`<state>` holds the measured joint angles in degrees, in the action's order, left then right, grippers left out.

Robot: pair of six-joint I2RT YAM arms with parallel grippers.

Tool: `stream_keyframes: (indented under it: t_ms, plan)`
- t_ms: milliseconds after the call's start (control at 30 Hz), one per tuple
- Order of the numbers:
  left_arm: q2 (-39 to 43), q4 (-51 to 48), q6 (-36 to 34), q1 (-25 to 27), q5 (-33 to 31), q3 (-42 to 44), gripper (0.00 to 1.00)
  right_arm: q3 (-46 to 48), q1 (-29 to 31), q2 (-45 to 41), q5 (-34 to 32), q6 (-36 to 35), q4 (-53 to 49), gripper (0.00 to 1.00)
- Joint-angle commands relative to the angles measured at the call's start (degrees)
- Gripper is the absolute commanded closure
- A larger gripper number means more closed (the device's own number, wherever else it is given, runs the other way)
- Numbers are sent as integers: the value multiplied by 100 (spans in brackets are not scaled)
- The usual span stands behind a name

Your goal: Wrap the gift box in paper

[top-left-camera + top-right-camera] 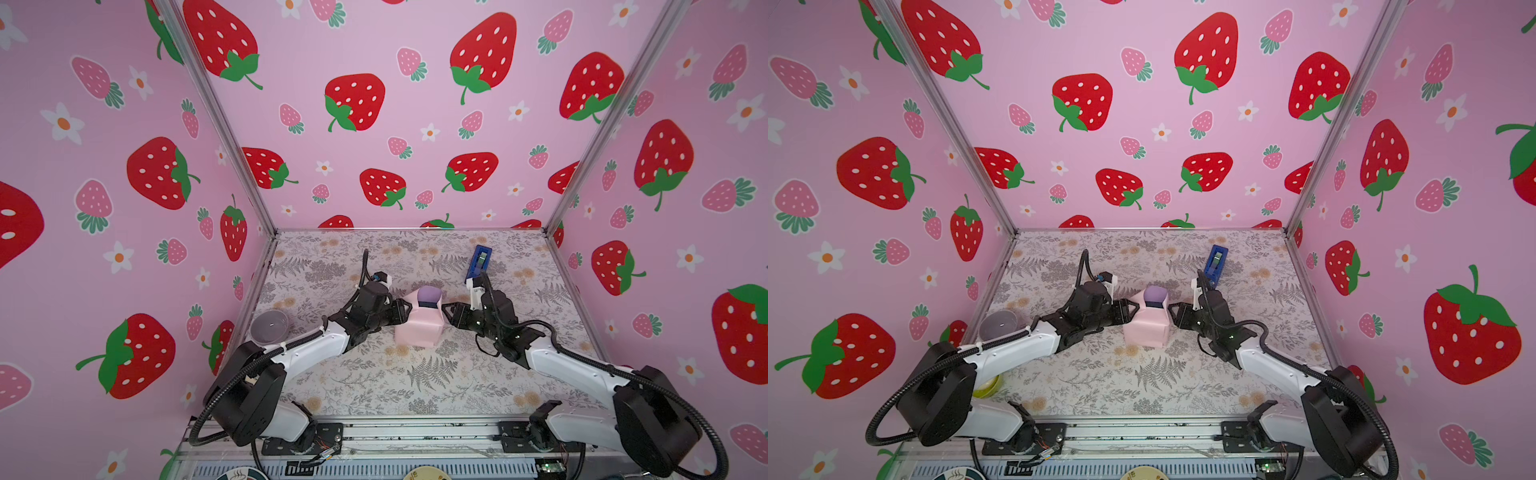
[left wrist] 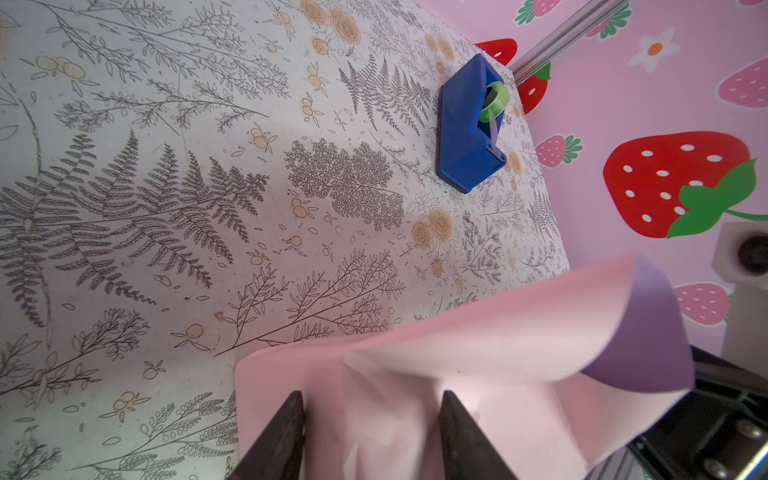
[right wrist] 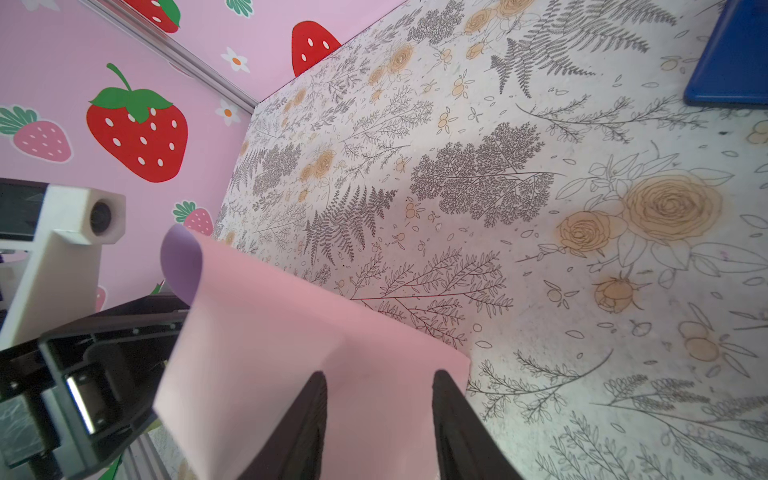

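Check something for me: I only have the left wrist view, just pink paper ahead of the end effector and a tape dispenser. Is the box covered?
Observer: Not fully. In a top view the black box shows under the lilac flap of the paper.
Operator: Where's the right end effector?
Observer: The right end effector is at the paper's right side.
Operator: Anything else nearby?
Observer: A grey bowl, well left of the left end effector.
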<state>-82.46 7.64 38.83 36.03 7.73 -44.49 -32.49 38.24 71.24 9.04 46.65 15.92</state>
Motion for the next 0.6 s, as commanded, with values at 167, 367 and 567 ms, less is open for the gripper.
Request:
stream_keyframes:
  t_ms: [167,367,567]
  plan:
    - [-271,-836,-36,4,-26,151,47,43,-2,227,120,72,324,56]
    - [-259,-834,-31,-1,-25,169,47,17,21,414,134,70,394,56]
    - [-253,-833,-42,-1,-25,177,47,-29,76,627,82,63,412,56]
